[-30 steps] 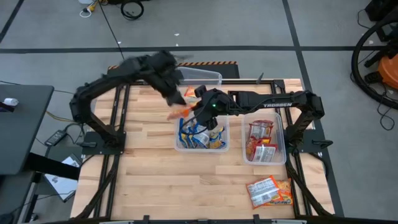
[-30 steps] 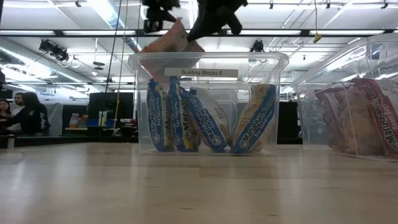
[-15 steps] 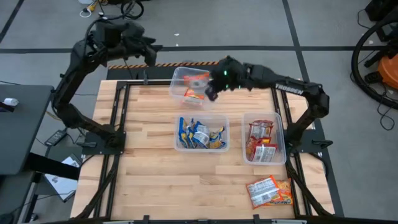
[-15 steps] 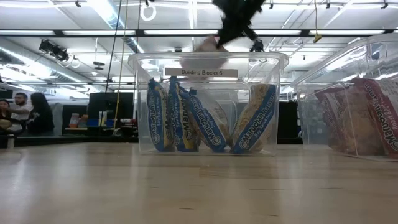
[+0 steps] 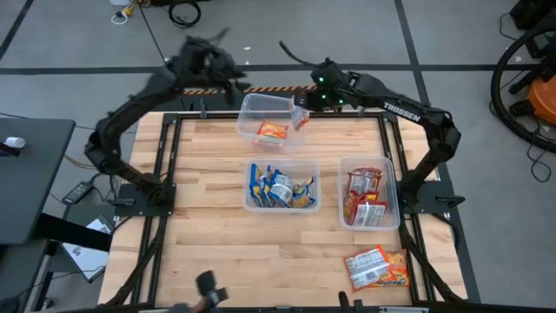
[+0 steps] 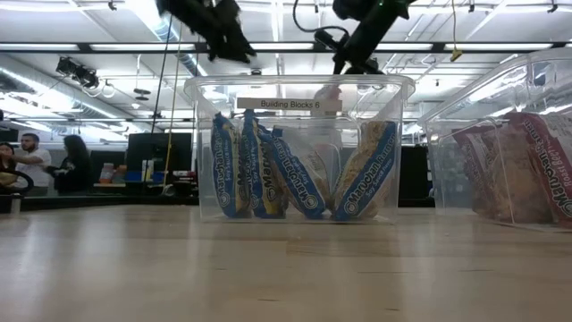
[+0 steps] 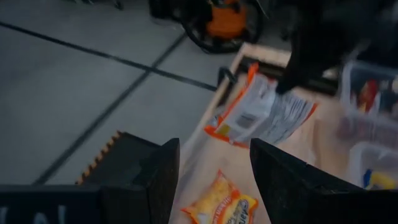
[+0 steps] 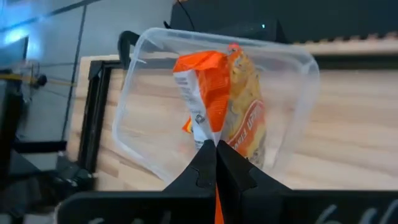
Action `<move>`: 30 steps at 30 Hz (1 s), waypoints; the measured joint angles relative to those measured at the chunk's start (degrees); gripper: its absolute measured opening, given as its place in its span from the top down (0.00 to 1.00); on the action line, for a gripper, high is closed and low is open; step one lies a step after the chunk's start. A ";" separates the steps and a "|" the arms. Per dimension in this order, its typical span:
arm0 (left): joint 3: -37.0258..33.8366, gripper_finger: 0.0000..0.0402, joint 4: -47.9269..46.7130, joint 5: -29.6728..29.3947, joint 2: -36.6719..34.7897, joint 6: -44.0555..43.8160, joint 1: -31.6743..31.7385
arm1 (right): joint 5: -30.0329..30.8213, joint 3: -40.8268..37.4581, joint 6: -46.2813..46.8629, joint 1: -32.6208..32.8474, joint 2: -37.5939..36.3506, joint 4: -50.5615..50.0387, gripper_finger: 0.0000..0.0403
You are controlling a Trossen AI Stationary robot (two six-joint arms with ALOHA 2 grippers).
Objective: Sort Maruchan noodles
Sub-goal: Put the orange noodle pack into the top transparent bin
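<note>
While the right gripper (image 8: 216, 148) hangs over the far tub (image 8: 143, 118), we see its fingers pinched shut on the lower edge of an orange held packet (image 8: 202, 87). The packet stands up from the fingertips, crumpled, with the tub's open top right beneath it. Just beside the held packet, down inside the tub, lies a second orange packet (image 8: 249, 121), flat on the bottom.

From above we find the left gripper (image 5: 224, 68) past the tub's far rim, out over the floor beyond the table (image 5: 200, 226) edge. Its fingers (image 7: 160, 180) stand apart and nothing sits between them. Ahead of it we see the right gripper's packet hanging in the air, and below it the one in the tub.

Nearer to us than both grippers, the middle tub (image 5: 282, 207) holds the blue packets (image 5: 278, 187), which the low view shows standing on edge and leaning against each other. Beside it, on the right gripper's side, the right tub (image 5: 395, 204) holds the red packets (image 5: 365, 196). Well apart from either gripper, at the table's near right corner, two loose packets (image 5: 378, 268) lie flat on the wood, orange and touching.

In the room behind we make out people (image 6: 31, 161) seated far off on the left arm's side.
</note>
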 joint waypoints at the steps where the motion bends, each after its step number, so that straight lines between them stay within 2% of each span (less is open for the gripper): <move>1: -1.92 0.50 1.76 0.07 0.91 0.40 -0.29 | 0.18 -0.03 1.39 0.15 0.29 -0.18 0.99; 4: -5.14 0.50 5.94 0.27 4.11 4.08 -1.26 | 0.94 -0.04 5.61 1.20 1.64 0.50 0.99; 10: -5.37 0.51 6.97 0.07 11.66 7.18 -3.23 | 1.21 -0.04 12.26 1.56 5.18 4.73 0.99; 13: -5.28 0.53 7.27 -0.03 14.09 10.49 -3.97 | 2.51 -0.04 12.92 1.65 6.85 5.40 0.99; 19: -5.30 0.56 7.05 -0.69 18.18 9.19 -3.52 | 7.26 -0.04 13.99 1.74 8.53 0.91 0.99; 30: -5.30 0.57 2.75 -0.37 21.24 16.96 -3.45 | 7.28 -0.03 14.84 1.95 10.88 -0.40 0.98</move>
